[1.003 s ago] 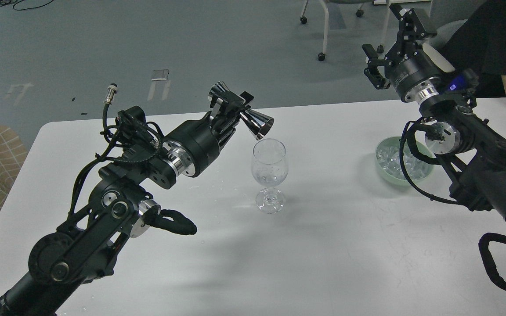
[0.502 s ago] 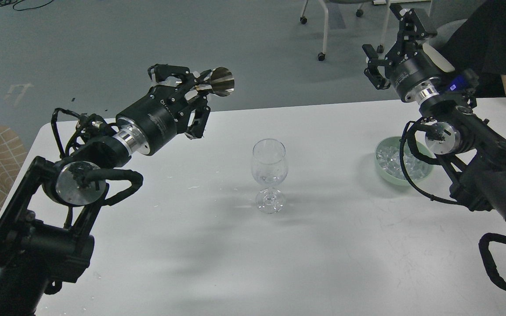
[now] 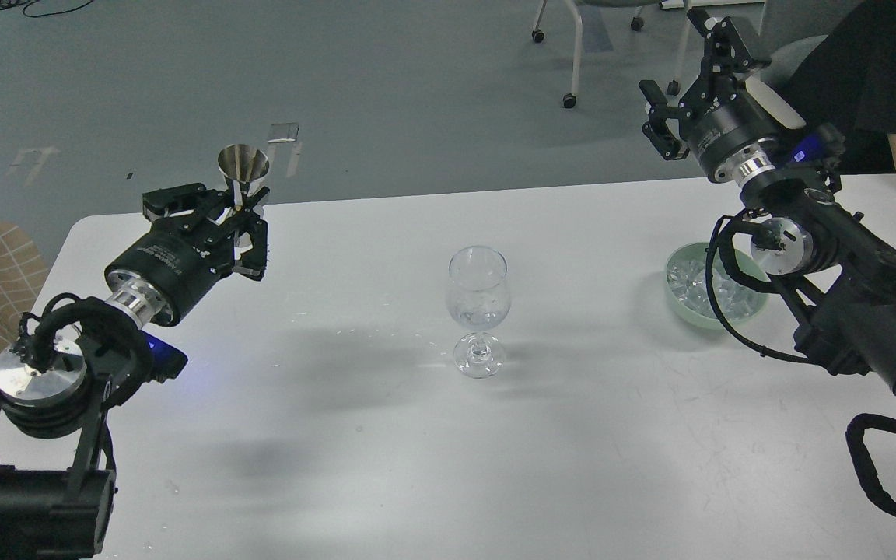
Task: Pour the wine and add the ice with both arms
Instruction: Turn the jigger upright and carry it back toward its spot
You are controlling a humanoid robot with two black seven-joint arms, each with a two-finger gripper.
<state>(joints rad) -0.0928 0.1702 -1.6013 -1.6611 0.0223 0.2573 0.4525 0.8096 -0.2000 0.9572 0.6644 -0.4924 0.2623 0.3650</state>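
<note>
Left gripper (image 3: pixel 242 210) jaws clamped on steel jigger (image 3: pixel 243 167), upright, over the counter's (image 3: pixel 339 467) far-left edge, well apart from the wine glass (image 3: pixel 478 299) at centre. Wine: faint clear pool low in the bowl, hardly visible. Right gripper (image 3: pixel 689 85) jaws spread wide, empty, above and behind the green bowl (image 3: pixel 677 299) of ice (image 3: pixel 689 281). Risk: ice is slick; a wide pinch could squirt a cube out, or a dropped cube could tip the stemmed glass.

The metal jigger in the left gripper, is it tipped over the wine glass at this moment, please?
No, the left gripper holds the metal jigger upright near the table's far left edge, well apart from the wine glass.
</note>
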